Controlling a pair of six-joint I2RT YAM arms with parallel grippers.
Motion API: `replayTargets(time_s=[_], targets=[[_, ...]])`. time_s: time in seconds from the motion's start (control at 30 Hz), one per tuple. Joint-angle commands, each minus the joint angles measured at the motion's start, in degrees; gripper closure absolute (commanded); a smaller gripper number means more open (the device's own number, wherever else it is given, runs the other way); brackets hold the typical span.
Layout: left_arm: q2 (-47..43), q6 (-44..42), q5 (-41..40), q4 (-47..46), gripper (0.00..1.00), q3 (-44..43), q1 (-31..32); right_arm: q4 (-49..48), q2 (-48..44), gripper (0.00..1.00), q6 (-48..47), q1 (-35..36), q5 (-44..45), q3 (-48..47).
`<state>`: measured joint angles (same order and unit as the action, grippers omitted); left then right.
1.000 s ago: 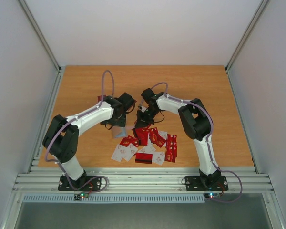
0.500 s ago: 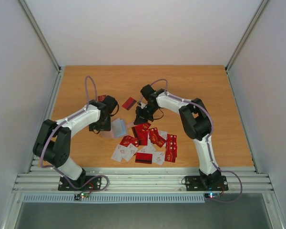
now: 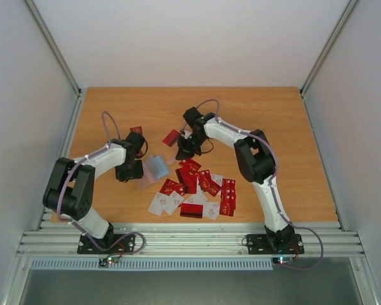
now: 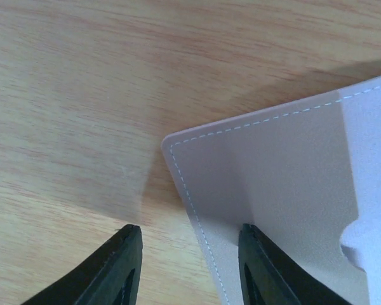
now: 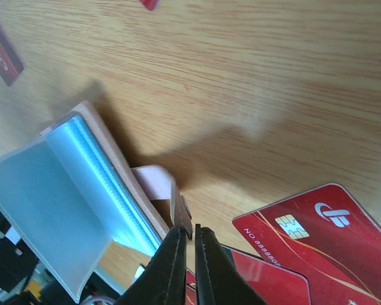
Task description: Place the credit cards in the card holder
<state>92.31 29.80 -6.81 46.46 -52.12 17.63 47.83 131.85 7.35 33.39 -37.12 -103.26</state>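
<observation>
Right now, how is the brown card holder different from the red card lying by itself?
The card holder is tan with a pale inside; the red card is shiny red. The card holder looks bigger than the red card. The card holder is propped open; the red card lies flat on the table. Both are thin rectangles.

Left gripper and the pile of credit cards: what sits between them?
The card holder, opened up, lies between the left gripper and the credit cards. The top external view shows it.
</observation>
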Motion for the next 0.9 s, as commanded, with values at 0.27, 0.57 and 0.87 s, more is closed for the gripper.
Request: replayTargets(time_s=[0.27,0.57,0.87], targets=[[1.8,-1.7,5.4,-7.1,0.63,2.7,-0.4,8.4,-4.6,0.64,-6.3,-0.3,2.6,-2.9],[1.4,-3.1,6.1,-8.6,0.64,3.6,-0.4,10.4,-12.1,0.55,-8.7,1.4,5.2,-0.7],[0.2,-3.1,6.7,-8.8,0.65,3.9,-0.4,9.7,-6.7,0.78,-7.4,6.3,5.1,-4.5]])
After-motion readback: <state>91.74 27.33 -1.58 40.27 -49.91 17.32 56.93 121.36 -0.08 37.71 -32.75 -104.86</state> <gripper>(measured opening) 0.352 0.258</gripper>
